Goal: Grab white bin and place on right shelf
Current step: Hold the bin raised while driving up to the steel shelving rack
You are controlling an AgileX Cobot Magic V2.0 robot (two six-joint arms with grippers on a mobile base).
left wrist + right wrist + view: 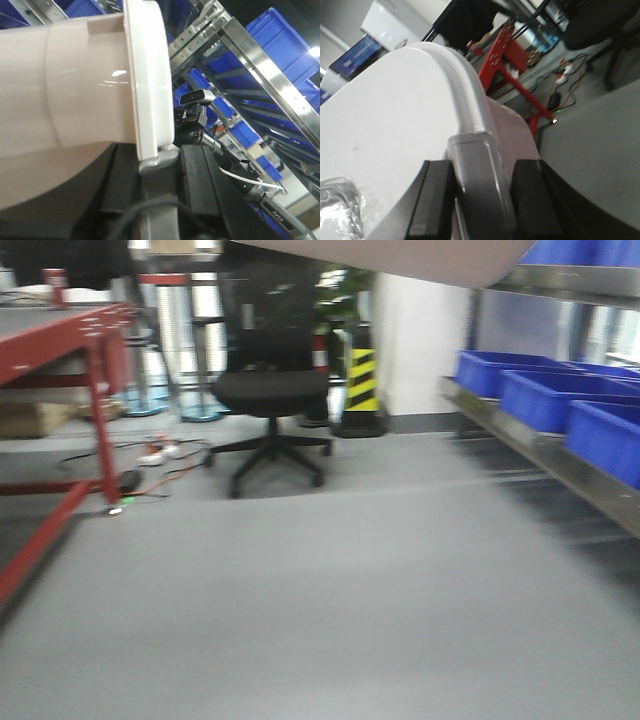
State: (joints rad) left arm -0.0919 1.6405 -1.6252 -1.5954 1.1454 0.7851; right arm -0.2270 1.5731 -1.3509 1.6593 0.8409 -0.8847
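The white bin (75,100) is a pale pinkish tub with a white lid, held up between both arms. Its underside shows at the top of the front view (400,258). My left gripper (160,185) is shut on the grey latch at the lid's rim. My right gripper (480,200) is shut on the grey latch at the bin's other end, with the white lid (395,125) to its left. The right shelf (560,455) is a steel rack along the right side. Its rails also show behind the bin in the left wrist view (260,65).
Blue crates (545,400) sit on the steel shelf. A red-framed table (60,335) stands at the left, a black office chair (270,390) and a yellow-black bollard (362,380) ahead. Cables (160,455) lie on the grey floor by the table leg.
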